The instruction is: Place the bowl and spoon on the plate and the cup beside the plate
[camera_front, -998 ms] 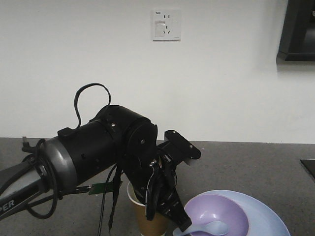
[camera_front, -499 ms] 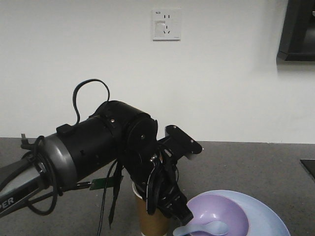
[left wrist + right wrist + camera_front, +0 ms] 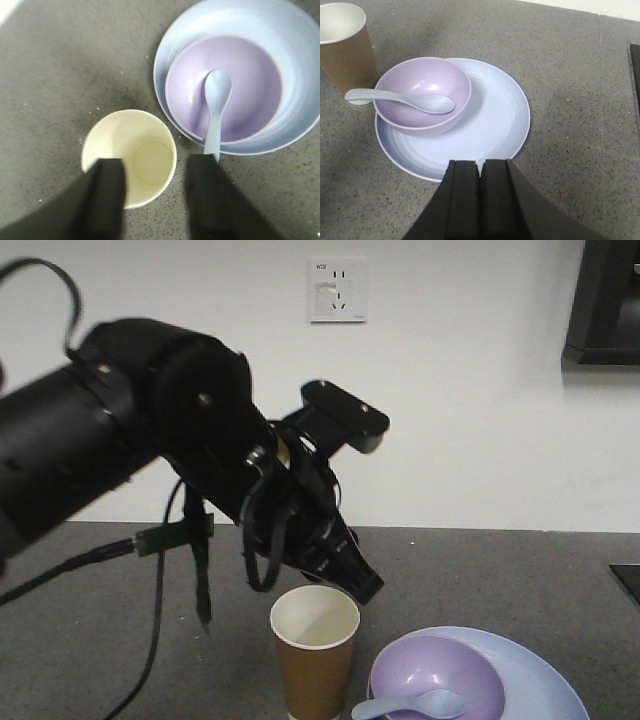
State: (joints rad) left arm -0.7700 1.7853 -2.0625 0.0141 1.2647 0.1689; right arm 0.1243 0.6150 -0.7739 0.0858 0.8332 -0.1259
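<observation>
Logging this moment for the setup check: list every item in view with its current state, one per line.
cup: upright, empty, beside the plate, released
bowl: upright on the plate, holding the spoon
spoon: scoop in the bowl, handle over its rim
plate: flat on the counter
left hand: open, above the cup
right hand: shut, empty

Brown cup, lavender bowl, pale blue plate, speckled grey table.

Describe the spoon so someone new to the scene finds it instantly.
Start at the wide pale blue plate on the grey counter. A lavender bowl sits on its left part, next to a brown paper cup. The spoon lies in the bowl, handle poking over the rim toward the cup: the only long, thin item.
</observation>
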